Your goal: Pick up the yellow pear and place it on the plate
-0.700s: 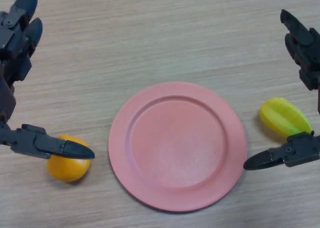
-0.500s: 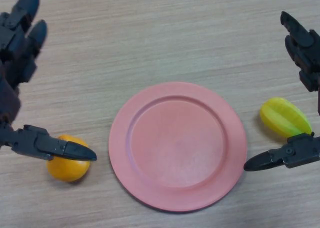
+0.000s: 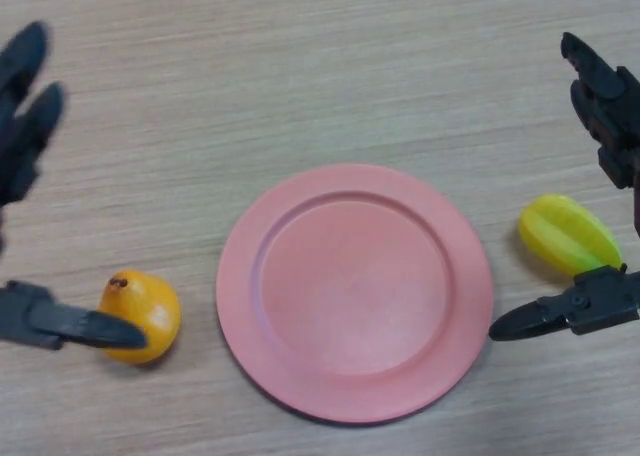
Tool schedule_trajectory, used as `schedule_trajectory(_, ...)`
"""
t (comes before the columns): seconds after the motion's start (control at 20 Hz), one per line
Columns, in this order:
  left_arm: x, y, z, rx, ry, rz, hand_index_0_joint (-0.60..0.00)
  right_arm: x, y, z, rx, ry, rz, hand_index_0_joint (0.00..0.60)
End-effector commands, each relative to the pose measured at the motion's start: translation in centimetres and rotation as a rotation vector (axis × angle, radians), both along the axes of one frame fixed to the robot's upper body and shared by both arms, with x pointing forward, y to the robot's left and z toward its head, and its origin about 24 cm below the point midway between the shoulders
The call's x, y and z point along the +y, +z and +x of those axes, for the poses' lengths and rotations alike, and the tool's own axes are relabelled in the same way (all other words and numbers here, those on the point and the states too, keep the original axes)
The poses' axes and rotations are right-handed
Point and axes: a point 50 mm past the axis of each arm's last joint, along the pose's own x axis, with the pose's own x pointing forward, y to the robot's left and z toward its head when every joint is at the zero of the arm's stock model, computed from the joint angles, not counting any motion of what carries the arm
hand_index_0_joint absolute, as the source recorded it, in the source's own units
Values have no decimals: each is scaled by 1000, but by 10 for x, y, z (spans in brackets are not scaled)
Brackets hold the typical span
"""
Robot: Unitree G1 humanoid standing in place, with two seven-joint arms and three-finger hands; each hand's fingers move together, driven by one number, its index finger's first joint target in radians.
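Pale wood-grain table (image 3: 330, 66) fills the whole scene, and a round pink plate (image 3: 355, 291) sits a little below its middle with nothing on it. Off the plate's left rim, near but apart from it, lies the yellow pear (image 3: 141, 315), orange-yellow, with its small dark stem end turned up and to the left. The left hand (image 3: 25, 146) is spread wide around that side: its fingers (image 3: 22, 126) reach up well above the pear, straight and apart from it, while its thumb (image 3: 70, 326) stretches in low from the left edge, and its tip lies across the pear's lower left side. Whether the tip presses the fruit I cannot tell. Right of the plate, just beside its rim, rests a ridged yellow-green starfruit (image 3: 568, 234). The right hand (image 3: 605, 106) brackets it loosely, fingers up above and thumb (image 3: 560, 316) pointing toward the plate below the fruit, spread wide and holding nothing.
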Motion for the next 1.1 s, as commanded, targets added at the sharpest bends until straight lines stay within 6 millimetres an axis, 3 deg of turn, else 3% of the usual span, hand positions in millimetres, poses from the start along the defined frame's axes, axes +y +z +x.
schedule_trajectory(0.05,11,24,-12,-194,-5,158,0,-1,26,-7,-204,14,-12,0)
schedule_trajectory(0.6,50,-38,-6,-145,110,163,0,-1,21,1,-203,-4,-11,0)
schedule_trajectory(1.1,50,-86,20,-53,152,134,0,-1,19,3,-195,1,-34,0)
